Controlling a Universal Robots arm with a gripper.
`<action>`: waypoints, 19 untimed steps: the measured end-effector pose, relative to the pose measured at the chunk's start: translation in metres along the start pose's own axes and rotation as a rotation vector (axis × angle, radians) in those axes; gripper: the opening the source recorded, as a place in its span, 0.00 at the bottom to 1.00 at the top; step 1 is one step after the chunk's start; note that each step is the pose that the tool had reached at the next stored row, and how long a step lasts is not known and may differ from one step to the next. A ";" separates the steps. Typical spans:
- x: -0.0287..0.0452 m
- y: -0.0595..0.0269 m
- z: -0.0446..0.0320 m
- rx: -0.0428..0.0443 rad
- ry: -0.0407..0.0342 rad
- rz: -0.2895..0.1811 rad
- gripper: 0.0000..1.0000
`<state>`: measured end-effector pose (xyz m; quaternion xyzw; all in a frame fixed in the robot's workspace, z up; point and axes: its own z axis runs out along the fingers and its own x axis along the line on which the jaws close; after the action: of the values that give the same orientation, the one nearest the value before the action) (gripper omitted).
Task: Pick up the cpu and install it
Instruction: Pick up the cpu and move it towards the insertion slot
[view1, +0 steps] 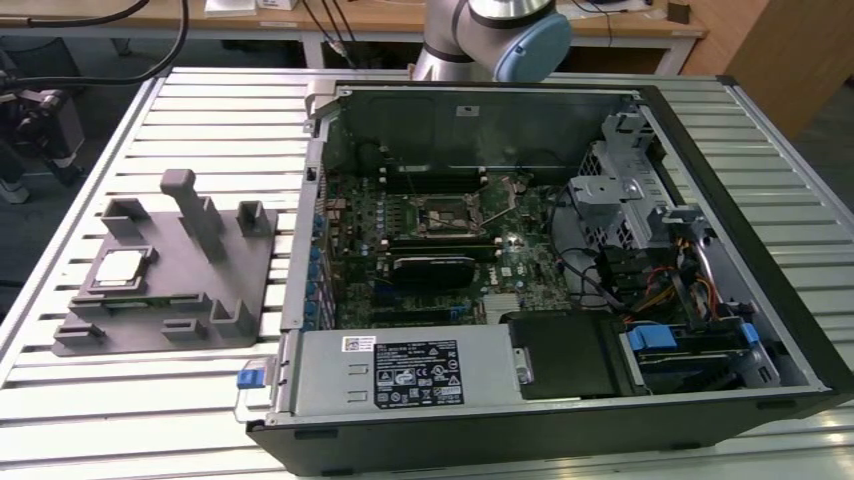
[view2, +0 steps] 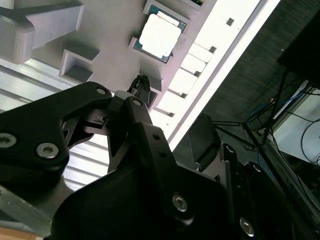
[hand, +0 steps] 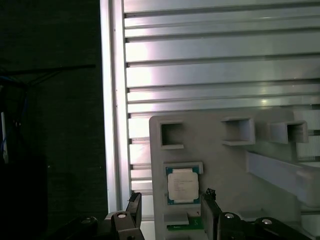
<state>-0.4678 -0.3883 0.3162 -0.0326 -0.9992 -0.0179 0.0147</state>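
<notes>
Gripper (hand: 170, 194) spread open, empty, hovering near the cpu (hand: 182, 185), which sits in its slot on the grey tray (view1: 187, 300), exterior view's left of the computer case (view1: 561, 440). Risk imo: fingers (hand: 134, 206) look off-centre vs cpu, so could clip tray & tilt it. Exterior view adds the board socket (view1: 447, 212); first wrist view gives finger-to-cpu lineup.

The power supply label (view1: 416, 372) carries illegible print.

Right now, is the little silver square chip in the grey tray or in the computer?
The small silver square chip is in the grey plastic tray, lying flat in one of its pockets.
</notes>
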 end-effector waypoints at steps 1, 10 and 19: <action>0.0000 0.0000 0.0002 0.0000 0.0001 0.000 0.59; -0.0001 -0.0001 0.0036 0.0001 0.0016 0.000 0.59; -0.0002 -0.0002 0.0050 0.0001 0.0018 0.000 0.59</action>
<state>-0.4678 -0.3883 0.3112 -0.0326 -0.9992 -0.0179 0.0156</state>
